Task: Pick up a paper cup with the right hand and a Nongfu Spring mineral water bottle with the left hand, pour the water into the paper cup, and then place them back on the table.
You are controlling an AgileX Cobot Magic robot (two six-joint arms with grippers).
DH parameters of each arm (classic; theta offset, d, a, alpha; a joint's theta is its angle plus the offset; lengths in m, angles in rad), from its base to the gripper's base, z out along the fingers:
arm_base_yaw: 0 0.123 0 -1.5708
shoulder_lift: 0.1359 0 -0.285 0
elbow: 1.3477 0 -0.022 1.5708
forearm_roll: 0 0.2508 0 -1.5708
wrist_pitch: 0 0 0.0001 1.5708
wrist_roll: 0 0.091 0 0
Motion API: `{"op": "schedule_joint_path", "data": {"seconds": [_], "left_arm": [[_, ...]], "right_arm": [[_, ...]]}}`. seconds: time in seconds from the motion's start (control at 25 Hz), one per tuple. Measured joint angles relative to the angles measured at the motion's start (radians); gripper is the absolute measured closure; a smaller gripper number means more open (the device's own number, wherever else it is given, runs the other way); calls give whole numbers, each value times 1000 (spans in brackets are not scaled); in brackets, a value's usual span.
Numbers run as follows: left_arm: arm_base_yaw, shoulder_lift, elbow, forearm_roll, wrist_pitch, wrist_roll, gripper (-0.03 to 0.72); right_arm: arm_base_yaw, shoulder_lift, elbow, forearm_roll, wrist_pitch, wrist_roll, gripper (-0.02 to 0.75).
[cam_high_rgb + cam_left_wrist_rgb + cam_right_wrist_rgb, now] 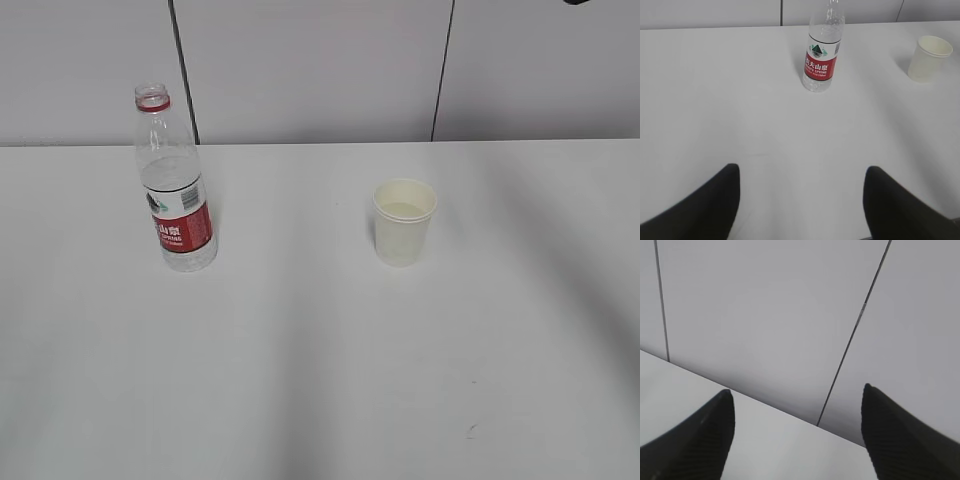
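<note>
White table (320,380) fills the scene, and both task items stand upright on it, well apart. On the left of the exterior view is the bottle (175,185), capless, red ring at the neck, red-and-white label low on its body, clear water (172,180) visible up to above the label. To the right of it, nearer the middle, sits the cup (404,221), rim up, cream inside, with something pale at the bottom that I can't make out as liquid for sure.

Left gripper (800,200) hangs above the table with its jaws wide apart, nothing between them. From its camera the bottle (822,55) stands straight ahead, with open tabletop between, and the cup (930,58) sits off to the far right. Nothing blocks the line to the bottle.

Right gripper (797,435) is up high, jaws spread wide and empty, its camera pointed at the grey wall panels (770,320) and the table's back edge; neither cup nor bottle shows there. In the exterior view only a dark sliver of something shows at the top right corner.

Small dark scuff (470,431) marks the table near the front right. Wall panels with dark seams (185,70) run behind the bottle.
</note>
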Motion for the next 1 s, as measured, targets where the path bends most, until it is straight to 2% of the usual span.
{"op": "schedule_joint_path", "data": {"seconds": [0.24,0.32,0.44,0.52,0.68,0.76,0.88,1.0], "left_arm": [[0,0,0,-1,0,0,222],[0,0,0,-1,0,0,222],[0,0,0,-1,0,0,222],[0,0,0,-1,0,0,222],[0,0,0,-1,0,0,223],[0,0,0,-1,0,0,223],[0,0,0,-1,0,0,223],[0,0,0,-1,0,0,223]], "right_arm": [[-3,0,27,12,16,0,156],[-5,0,55,102,57,-24,156],[-5,0,80,370,156,-227,156],[-1,0,83,605,227,-458,156],[5,-12,84,1166,389,-965,156],[9,-38,84,1389,506,-1152,156],[11,-94,85,1599,654,-1368,156],[13,-178,85,1721,794,-1481,156]]}}
